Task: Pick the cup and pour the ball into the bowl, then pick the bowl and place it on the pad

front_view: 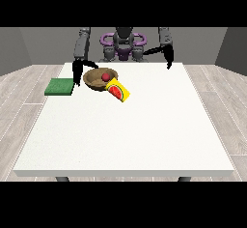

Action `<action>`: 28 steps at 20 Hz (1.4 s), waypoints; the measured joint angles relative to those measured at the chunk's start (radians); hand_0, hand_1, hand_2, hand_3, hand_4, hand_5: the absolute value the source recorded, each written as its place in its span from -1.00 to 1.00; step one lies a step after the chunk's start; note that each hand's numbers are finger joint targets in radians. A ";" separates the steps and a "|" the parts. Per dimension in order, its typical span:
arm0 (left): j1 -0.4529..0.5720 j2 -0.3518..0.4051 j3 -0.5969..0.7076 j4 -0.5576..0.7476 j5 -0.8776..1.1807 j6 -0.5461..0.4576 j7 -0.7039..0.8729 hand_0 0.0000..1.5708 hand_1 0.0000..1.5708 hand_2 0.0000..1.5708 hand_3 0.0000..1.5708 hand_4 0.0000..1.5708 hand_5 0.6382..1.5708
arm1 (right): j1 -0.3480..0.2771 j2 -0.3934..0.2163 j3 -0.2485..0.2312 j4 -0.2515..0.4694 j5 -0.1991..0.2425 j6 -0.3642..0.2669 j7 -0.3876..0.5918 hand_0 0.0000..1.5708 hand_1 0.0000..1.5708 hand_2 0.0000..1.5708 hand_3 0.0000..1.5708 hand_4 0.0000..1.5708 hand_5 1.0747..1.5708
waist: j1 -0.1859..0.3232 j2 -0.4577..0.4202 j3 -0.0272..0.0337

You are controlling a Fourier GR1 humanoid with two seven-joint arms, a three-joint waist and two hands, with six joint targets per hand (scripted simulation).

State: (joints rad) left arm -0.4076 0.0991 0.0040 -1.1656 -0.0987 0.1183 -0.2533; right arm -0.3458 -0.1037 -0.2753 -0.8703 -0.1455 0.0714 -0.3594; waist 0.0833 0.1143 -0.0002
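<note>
While resting on the white counter [125,135], holds a red ball [104,77]: brown bowl [94,80]. Tipped on its side, touching the bowl: yellow cup [119,91]. Beside the green pad [59,87], pointing down: robot hand at the view's left [76,79]. Up near the far edge: robot hand at the view's right [169,64]. Cannot tell fingers.
</note>
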 measured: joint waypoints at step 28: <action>0.031 0.047 0.039 -0.060 0.051 -0.111 0.021 -1.00 -1.00 -1.00 -1.00 0.25 0.68 | -0.056 -0.088 0.123 0.209 0.276 -0.476 0.159 1.00 1.00 1.00 0.24 0.05 0.96 | 0.075 -0.051 -0.0180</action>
State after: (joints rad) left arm -0.3767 0.1456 0.0429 -1.2257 -0.0473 0.0069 -0.2324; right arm -0.4016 -0.1920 -0.1521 -0.6609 0.1304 -0.4051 -0.2001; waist 0.1584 0.0629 -0.0182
